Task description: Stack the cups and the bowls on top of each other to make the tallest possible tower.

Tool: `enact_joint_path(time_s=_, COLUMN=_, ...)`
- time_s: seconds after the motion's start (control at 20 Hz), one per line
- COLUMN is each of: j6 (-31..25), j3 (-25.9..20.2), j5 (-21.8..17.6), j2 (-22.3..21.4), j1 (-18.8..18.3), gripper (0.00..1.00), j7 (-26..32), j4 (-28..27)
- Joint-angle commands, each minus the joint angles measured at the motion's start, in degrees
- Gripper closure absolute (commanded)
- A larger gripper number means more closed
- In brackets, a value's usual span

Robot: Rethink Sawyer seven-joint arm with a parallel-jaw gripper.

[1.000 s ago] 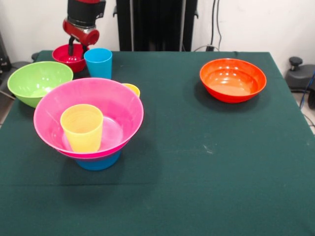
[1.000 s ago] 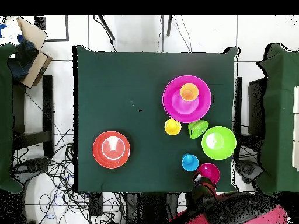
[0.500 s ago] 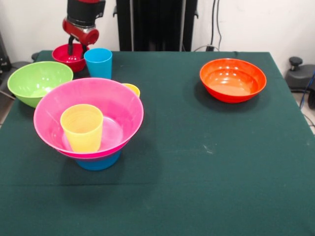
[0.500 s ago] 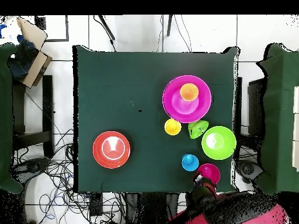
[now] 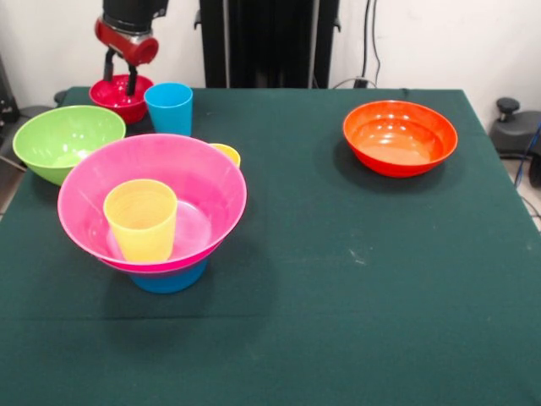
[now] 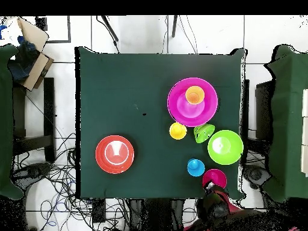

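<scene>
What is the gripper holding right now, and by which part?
Nothing. The gripper hangs open over the small red glossy plastic bowl, its fingers apart and inside the rim.

**Two views, turned half round against each other**

Your front camera faces the robot across the tabletop, close and angled down, the tool at its top left. Your overhead camera looks straight down from farther off, the tool near its bottom. Both share most of the tabletop.
</scene>
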State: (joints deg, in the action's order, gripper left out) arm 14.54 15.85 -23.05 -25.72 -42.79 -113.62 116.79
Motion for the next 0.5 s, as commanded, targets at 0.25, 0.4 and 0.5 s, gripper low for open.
enact_joint_path(time_s=0.25, j6=-11.66, j3=-7.19, j5=-5.11, j2=-5.26, j1=-1.04, gripper=0.00, j7=0.08, j4=-3.66)
enact_joint_path(time_s=0.4, j6=-12.41, j3=-7.85, j5=-5.79, j2=-5.93, j1=-1.36, gripper=0.00, j7=0.03, j4=-3.72)
enact_joint_path(time_s=0.5, j6=-13.02, j3=-8.67, j5=-6.22, j2=-6.24, j1=-1.93, gripper=0.00, j7=0.13, j4=-3.74)
